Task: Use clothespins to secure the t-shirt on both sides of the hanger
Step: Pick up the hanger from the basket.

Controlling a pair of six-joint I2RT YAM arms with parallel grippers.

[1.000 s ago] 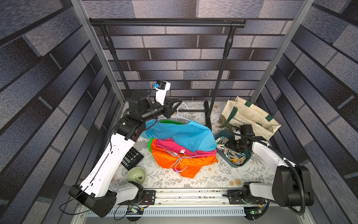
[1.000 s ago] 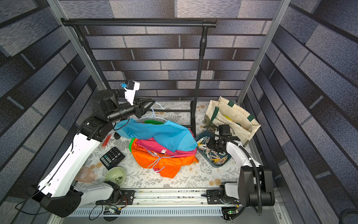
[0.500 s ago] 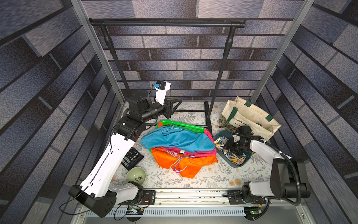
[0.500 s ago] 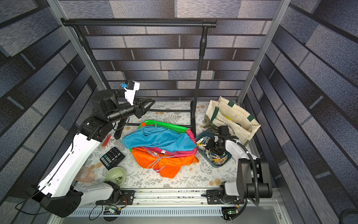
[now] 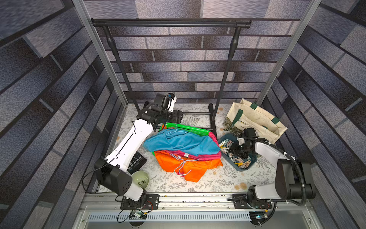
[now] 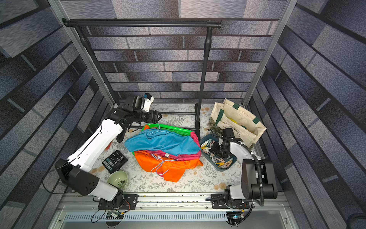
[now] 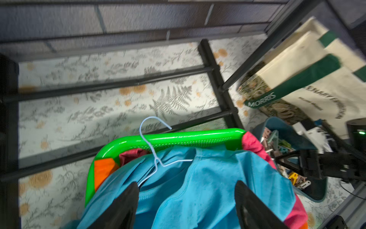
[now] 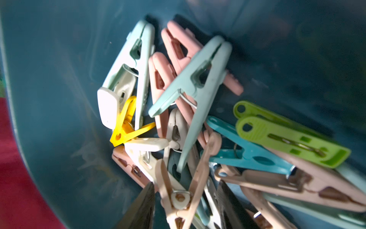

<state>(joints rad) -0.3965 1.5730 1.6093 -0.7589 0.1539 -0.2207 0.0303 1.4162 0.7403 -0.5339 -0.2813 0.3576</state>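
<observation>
Hovering above the blue t-shirt [image 7: 208, 190], the left claw [image 7: 186, 183] is standing spread wide, gripping nothing. The wire hanger [image 7: 147, 138] is poking from the shirt's neck across the green basket [image 7: 188, 137]. The right claw [image 8: 186, 183] is sitting inside the teal bin [image 8: 59, 99] of clothespins [image 8: 190, 89], fingers flanking a peach clothespin [image 8: 180, 198]; whether it is pinching it, I cannot tell.

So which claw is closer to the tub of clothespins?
Right. The right claw is inside the tub among the clothespins; the left claw hovers over the blue shirt in the basket.
</observation>
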